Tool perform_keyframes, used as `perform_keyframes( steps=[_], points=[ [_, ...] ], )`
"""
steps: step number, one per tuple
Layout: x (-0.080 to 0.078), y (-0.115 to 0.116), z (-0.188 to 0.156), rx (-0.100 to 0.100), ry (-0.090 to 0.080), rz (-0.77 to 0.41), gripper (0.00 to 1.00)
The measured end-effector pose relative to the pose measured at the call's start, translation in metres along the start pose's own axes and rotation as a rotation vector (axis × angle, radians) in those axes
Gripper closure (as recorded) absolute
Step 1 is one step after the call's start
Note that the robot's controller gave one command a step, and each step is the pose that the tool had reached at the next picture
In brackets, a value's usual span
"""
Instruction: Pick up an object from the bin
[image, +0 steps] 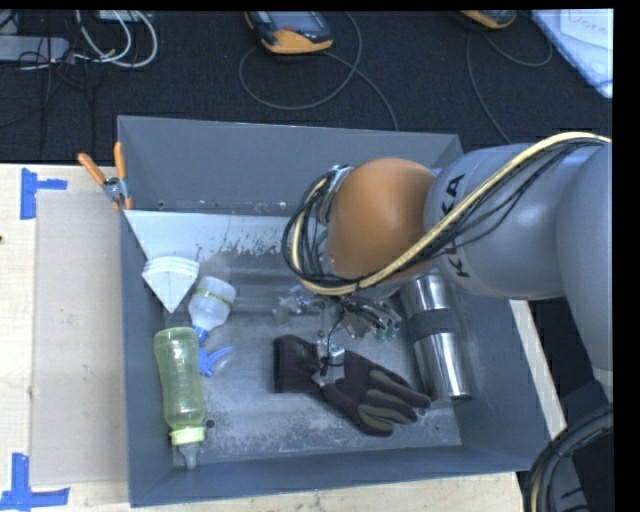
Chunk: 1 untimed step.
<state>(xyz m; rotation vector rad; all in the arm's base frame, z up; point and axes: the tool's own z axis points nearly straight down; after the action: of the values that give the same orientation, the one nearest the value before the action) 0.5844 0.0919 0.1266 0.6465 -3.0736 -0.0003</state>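
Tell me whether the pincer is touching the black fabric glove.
Cannot tell. The camera view, looking down, shows the pincer overlapping the black fabric glove near its cuff, hiding any contact or gap.

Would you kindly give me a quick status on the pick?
Hand down at black glove, cuff end, mid-bin. Glove not lifted. Metal cylinder close beside it.

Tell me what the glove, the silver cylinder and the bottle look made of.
Black glove below the gripper: looks like soft matte fabric, limp and creased; brownish fingertips may be coated. Silver cylinder at right: likely metal, with bright glossy streaks; dark band around its middle, possibly tape. Bottle at left: translucent yellow-green plastic, light sheen.
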Motion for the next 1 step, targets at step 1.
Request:
perform_keyframes(
  steps=[1],
  points=[
    [0.0078,0.0161,0.0545,0.0,-0.004,-0.177,1.0]
  ],
)
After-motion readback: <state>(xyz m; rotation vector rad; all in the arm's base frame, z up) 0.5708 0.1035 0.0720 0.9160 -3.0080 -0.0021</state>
